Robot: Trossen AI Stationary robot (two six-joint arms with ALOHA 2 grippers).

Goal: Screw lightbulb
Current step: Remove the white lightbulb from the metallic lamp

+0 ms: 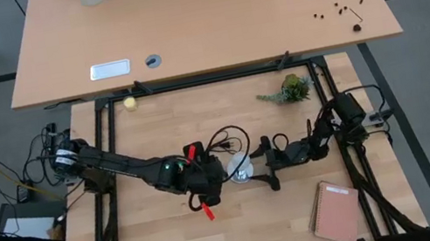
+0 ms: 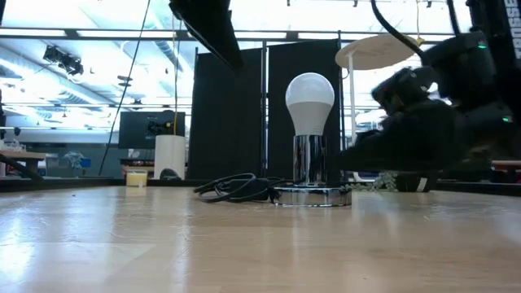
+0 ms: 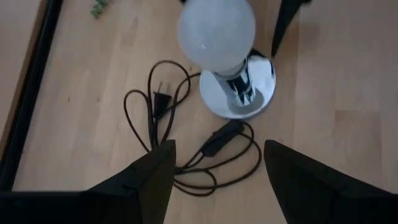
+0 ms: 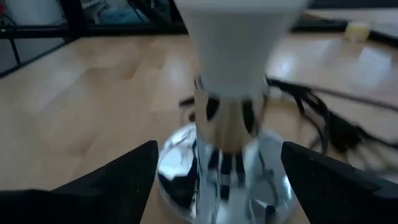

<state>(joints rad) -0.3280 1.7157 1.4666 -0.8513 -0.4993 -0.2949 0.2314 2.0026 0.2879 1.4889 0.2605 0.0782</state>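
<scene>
No readable writing except part of a brand name on an arm. The lightbulb (image 2: 309, 102) stood upright in the chrome socket (image 2: 311, 163) mid-table; the right gripper (image 4: 217, 174) and the left gripper (image 3: 217, 180) were spread, empty, just beside it.

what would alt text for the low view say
A white lightbulb stands upright in a chrome lamp socket on a wooden table, a coiled black cord beside the base. A dark robot arm looms close at its right.
</scene>
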